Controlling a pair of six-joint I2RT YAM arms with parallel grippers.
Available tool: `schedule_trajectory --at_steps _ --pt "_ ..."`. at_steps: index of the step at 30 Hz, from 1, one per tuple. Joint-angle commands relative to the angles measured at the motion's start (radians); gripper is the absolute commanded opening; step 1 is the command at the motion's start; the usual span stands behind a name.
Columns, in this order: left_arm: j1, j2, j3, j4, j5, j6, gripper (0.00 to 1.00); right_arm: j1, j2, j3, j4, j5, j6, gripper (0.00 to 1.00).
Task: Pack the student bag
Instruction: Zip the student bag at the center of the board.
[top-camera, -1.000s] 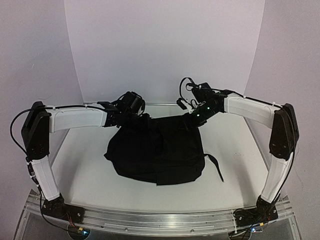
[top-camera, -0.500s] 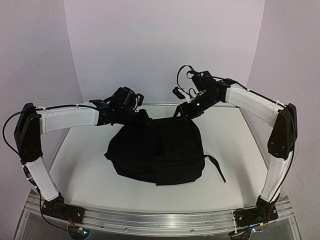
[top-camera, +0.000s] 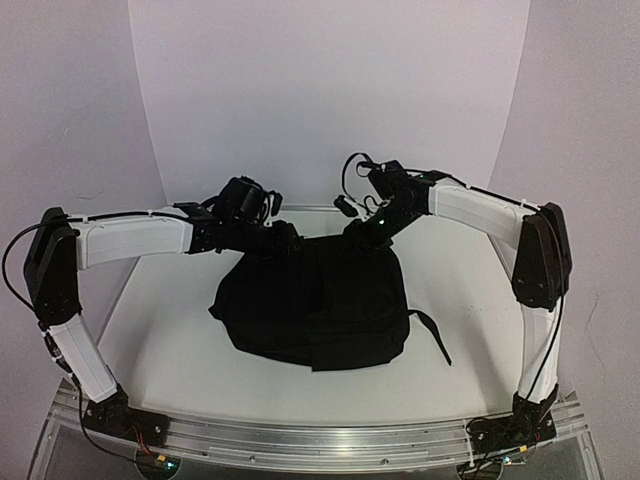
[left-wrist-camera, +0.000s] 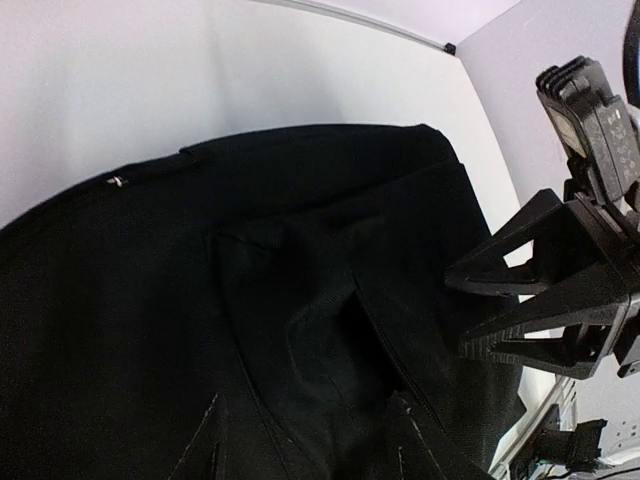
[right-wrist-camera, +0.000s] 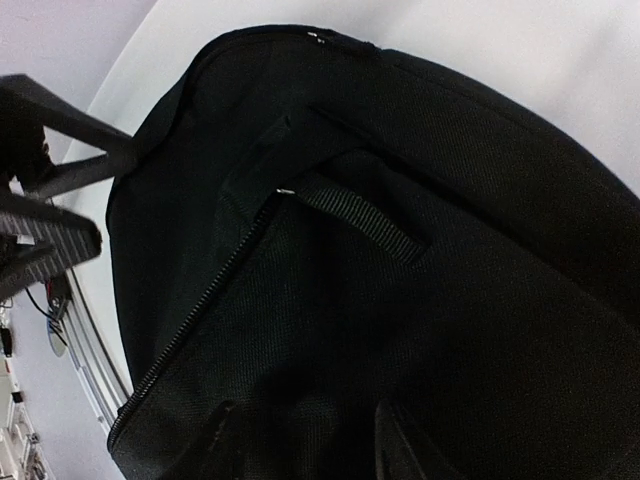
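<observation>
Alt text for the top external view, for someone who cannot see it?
A large black backpack lies flat in the middle of a white table, with a strap trailing off its right side. The left gripper and right gripper reach in from either side to the bag's far edge.

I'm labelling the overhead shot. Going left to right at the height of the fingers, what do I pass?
left arm's black elbow → left gripper → right gripper → right arm's black elbow. The student bag stretches across both grippers' positions, so it has no single place.
</observation>
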Motion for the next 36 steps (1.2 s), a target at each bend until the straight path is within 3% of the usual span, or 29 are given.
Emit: schedule_trajectory --at_steps 1,8,12,19,25,31,36 --pt "-0.053 0.033 0.038 -0.06 -0.086 -0.013 0.54 0.014 -0.131 -0.093 -0.02 -0.051 0.023 0.38" --pt "-0.108 0.102 0.102 -0.112 -0.132 -0.014 0.58 0.082 -0.202 -0.178 -0.016 -0.057 0.027 0.37" --pt "-0.145 0.11 0.1 -0.102 -0.136 -0.025 0.65 0.09 -0.22 -0.188 -0.017 -0.06 0.03 0.35" --pt "-0.204 0.09 0.092 -0.067 -0.139 -0.036 0.77 0.093 -0.184 -0.251 -0.015 -0.036 0.037 0.22" --pt "-0.208 0.17 0.148 -0.173 -0.182 -0.096 0.77 0.093 -0.135 -0.267 0.002 0.047 0.066 0.17" --pt "-0.21 0.252 0.181 -0.235 -0.184 -0.127 0.66 0.089 -0.121 -0.271 0.007 0.099 0.085 0.18" --pt "-0.21 0.192 0.126 -0.218 -0.214 -0.144 0.39 0.088 -0.121 -0.28 0.01 0.103 0.084 0.19"
